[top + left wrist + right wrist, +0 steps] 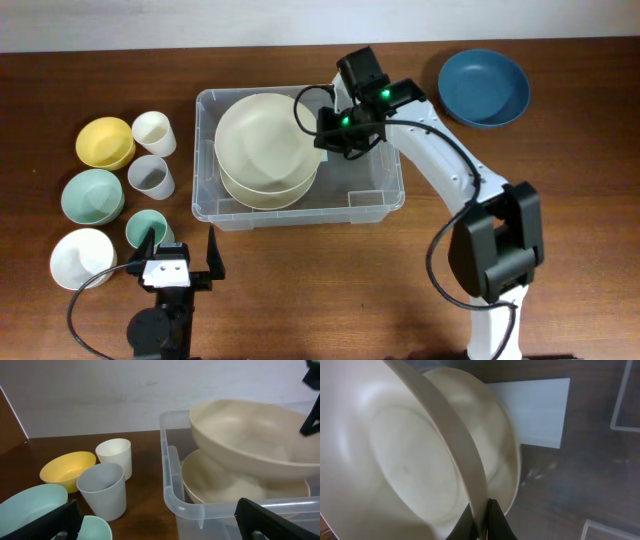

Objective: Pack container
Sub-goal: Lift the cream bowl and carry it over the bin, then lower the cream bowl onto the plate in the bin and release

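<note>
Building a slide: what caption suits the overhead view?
Right tool grips the upper cream bowl by its rim over a second bowl inside the clear container; left tool open.

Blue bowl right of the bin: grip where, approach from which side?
Take the blue bowl by its rim, from above, at the edge facing the right arm's base: one finger inside, one outside. It sits upright, mouth up, with a thin wall, and looks too wide to span. The right gripper is shut the same way on the rim of the upper cream bowl.
</note>
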Controlling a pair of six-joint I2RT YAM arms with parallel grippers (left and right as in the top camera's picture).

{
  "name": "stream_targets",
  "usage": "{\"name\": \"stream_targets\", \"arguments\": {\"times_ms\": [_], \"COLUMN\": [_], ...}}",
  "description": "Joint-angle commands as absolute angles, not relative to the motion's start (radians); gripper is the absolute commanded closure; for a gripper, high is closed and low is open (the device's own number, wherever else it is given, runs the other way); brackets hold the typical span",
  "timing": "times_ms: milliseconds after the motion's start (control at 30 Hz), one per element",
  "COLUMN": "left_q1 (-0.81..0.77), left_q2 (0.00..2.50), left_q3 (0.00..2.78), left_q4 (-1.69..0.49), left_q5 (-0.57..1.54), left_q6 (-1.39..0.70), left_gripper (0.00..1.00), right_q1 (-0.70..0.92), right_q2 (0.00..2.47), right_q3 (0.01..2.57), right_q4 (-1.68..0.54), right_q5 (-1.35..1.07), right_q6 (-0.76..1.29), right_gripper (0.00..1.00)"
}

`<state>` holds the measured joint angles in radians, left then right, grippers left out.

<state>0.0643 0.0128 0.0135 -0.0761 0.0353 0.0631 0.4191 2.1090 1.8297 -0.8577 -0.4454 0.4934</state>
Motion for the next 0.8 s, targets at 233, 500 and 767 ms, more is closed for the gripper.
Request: {"name": "stream_targets", "arguments": {"times_ms": [233, 500, 767], "left_q1": [0.069, 0.069, 0.069], "left_q2": [0.005, 0.005, 0.005], "left_q3": [0.009, 0.009, 0.009], "left_q4": [-0.08, -0.08, -0.08], "left_q5": [0.048, 0.048, 0.048], "left_q6": [0.057, 0.057, 0.057], "left_gripper": [0.01, 0.01, 0.01], "right_q1": [0.426, 0.435, 0.447], "right_q2": [2.168, 2.169, 2.174], "right_q3": [1.844, 1.838, 1.838], "right_q4": [-0.833, -0.825, -0.821], "right_q5": [-0.437, -0.436, -0.435], "right_q6": [0.514, 0.514, 0.514], "right_gripper": [0.96, 0.96, 0.9]}}
